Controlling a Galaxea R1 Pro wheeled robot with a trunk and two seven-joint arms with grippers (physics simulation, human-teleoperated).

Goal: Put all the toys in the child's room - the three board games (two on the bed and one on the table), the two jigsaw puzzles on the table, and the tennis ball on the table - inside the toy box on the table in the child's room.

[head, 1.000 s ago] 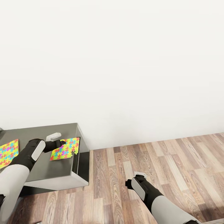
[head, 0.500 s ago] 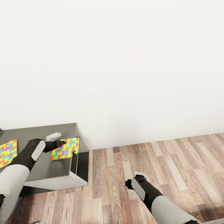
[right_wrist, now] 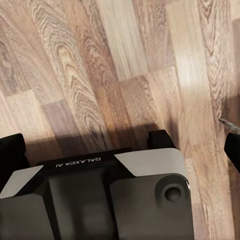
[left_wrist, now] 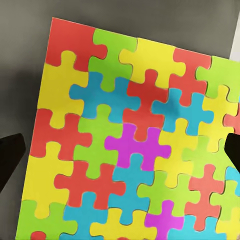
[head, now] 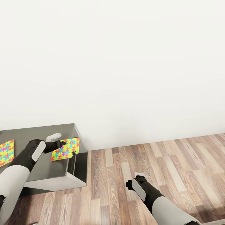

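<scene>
- Head view: a dark grey tabletop (head: 47, 170) stands against a plain white wall (head: 125, 62), beside a wood-plank floor (head: 175, 165).
- A flat jigsaw puzzle sheet of interlocking yellow, red, green, blue and pink pieces (head: 66, 149) lies at the tabletop's right end, close to its right edge; a second puzzle sheet of the same pattern (head: 6, 152) lies well apart from it, cut by the picture's left edge.
- The left gripper (head: 62, 145) hovers over the near puzzle sheet (left_wrist: 130, 145). In the left wrist view its dark fingers (left_wrist: 10, 155) stand wide apart at either side of the sheet.
- The small white shape just behind the left gripper is part of the gripper itself.
- The right arm (head: 150, 193) hangs over the floor (right_wrist: 100, 70); whether its fingers are apart or together cannot be told.
</scene>
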